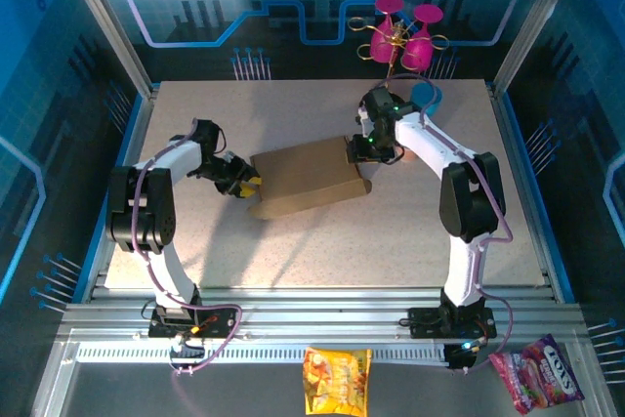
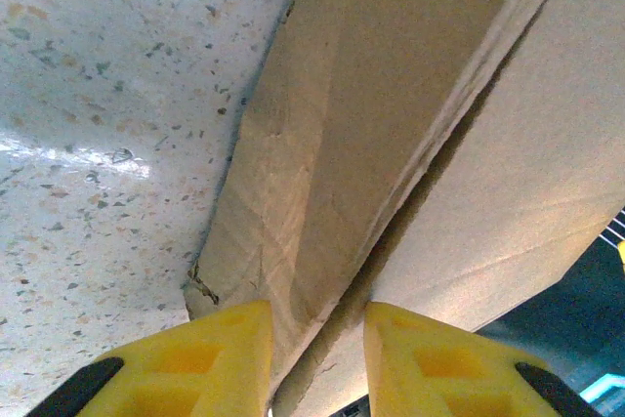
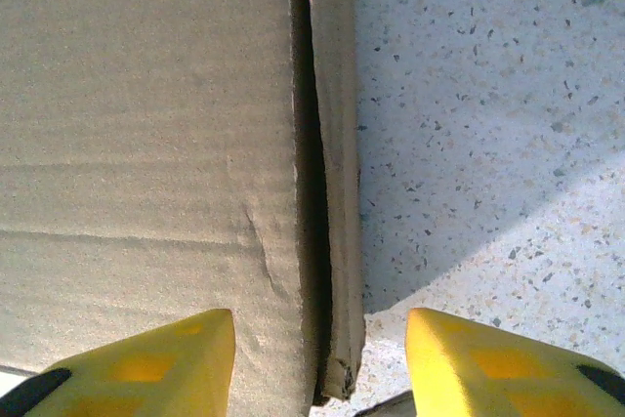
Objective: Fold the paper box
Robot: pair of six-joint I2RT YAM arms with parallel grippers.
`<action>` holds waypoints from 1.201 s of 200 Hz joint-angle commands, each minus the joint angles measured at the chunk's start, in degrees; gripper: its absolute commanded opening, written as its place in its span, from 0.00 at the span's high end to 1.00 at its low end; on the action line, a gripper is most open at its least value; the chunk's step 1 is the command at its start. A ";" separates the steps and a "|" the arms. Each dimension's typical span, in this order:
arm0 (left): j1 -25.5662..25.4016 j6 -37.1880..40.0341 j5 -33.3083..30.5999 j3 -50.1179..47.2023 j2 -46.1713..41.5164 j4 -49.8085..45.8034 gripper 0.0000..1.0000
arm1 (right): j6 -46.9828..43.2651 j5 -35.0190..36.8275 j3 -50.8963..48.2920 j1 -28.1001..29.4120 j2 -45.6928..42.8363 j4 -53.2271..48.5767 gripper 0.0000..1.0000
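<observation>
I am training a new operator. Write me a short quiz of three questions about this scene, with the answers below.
1. True or false: the paper box stands upright on one end.
2. Which arm works at the end of the box nearer the pink cups? A) left B) right
3. Fill in: in the right wrist view, the right fingers are coloured ____.

Key
1. False: it lies flat on the table.
2. B.
3. Yellow.
</observation>
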 commanded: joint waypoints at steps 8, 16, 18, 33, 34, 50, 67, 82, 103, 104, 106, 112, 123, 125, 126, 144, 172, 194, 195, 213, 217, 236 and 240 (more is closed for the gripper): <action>-0.25 2.25 -1.25 -0.07 -0.09 -1.40 0.70 | -1.22 -3.16 2.27 0.82 3.80 -0.68 0.50; -0.20 2.34 -1.11 -0.24 0.13 -1.00 0.71 | -0.97 -3.93 2.37 0.82 4.48 -0.48 0.50; -0.24 2.45 -1.05 -0.24 0.12 -1.00 0.71 | -0.89 -4.12 2.24 0.82 4.64 -0.39 0.50; -0.23 2.71 -1.10 -0.55 0.18 -0.58 0.72 | -0.52 -5.75 1.97 0.82 5.78 0.33 0.50; -0.24 2.75 -1.09 -0.55 0.17 -0.54 0.72 | -0.51 -5.86 1.95 0.82 5.87 0.35 0.50; -0.20 2.93 -1.12 -1.05 0.28 0.08 0.73 | -0.26 -7.40 2.13 0.82 7.27 0.29 0.51; -0.25 3.21 -1.12 -1.67 0.53 0.67 0.74 | 0.08 -8.32 1.80 0.82 7.75 0.46 0.57; -0.23 3.56 -1.16 -2.37 0.51 1.26 0.74 | 0.24 -8.85 0.96 0.76 7.21 1.00 0.60; -0.25 4.42 -2.06 -3.16 0.26 1.11 0.77 | 0.79 -9.58 -0.65 0.47 6.16 1.64 0.66; -0.25 4.48 -2.14 -3.18 0.25 1.10 0.77 | 0.80 -9.58 -0.81 0.43 6.14 1.67 0.66; -0.25 4.54 -2.29 -3.19 0.24 1.09 0.77 | 0.83 -9.71 -0.92 0.39 6.02 1.64 0.66; -0.25 4.86 -2.58 -3.34 0.14 0.94 0.78 | 0.90 -9.97 -1.39 0.25 5.68 1.86 0.67; -0.25 5.24 -2.92 -3.66 -0.32 1.01 0.79 | 1.03 -9.93 -2.21 0.12 4.97 2.09 0.67; -0.25 5.31 -2.95 -3.68 -0.36 1.00 0.79 | 1.00 -10.04 -2.31 0.10 4.76 2.12 0.67; -0.25 5.36 -2.94 -3.70 -0.37 1.00 0.80 | 0.99 -10.03 -2.38 0.11 4.70 2.13 0.67; -0.18 6.07 -3.33 -3.56 -0.54 0.25 0.85 | 1.07 -10.45 -3.94 -0.07 2.83 2.87 0.67; -0.19 8.60 -5.58 -2.52 -0.43 -3.60 0.94 | 0.90 -11.93 -6.32 -1.18 0.07 4.42 0.57; -0.25 11.68 -7.00 -2.73 -0.83 -6.13 1.00 | 0.30 -14.66 -7.85 -3.33 -1.61 6.27 0.45; -0.25 11.80 -7.08 -2.74 -0.87 -6.17 1.00 | 0.29 -14.80 -7.92 -3.41 -1.74 6.35 0.45; -0.27 13.60 -8.08 -3.41 -1.69 -7.63 1.00 | -0.07 -17.89 -8.66 -5.02 -2.62 7.89 0.38; -0.20 13.98 -8.22 -3.65 -1.93 -7.75 1.00 | -0.07 -18.69 -8.82 -5.37 -2.60 8.16 0.37; -0.32 15.02 -8.40 -5.00 -3.37 -7.88 1.00 | -0.71 -22.64 -8.65 -6.19 -2.32 9.43 0.34; -0.31 15.29 -8.38 -5.26 -3.60 -7.97 1.00 | -0.92 -22.91 -8.54 -6.26 -2.18 9.43 0.33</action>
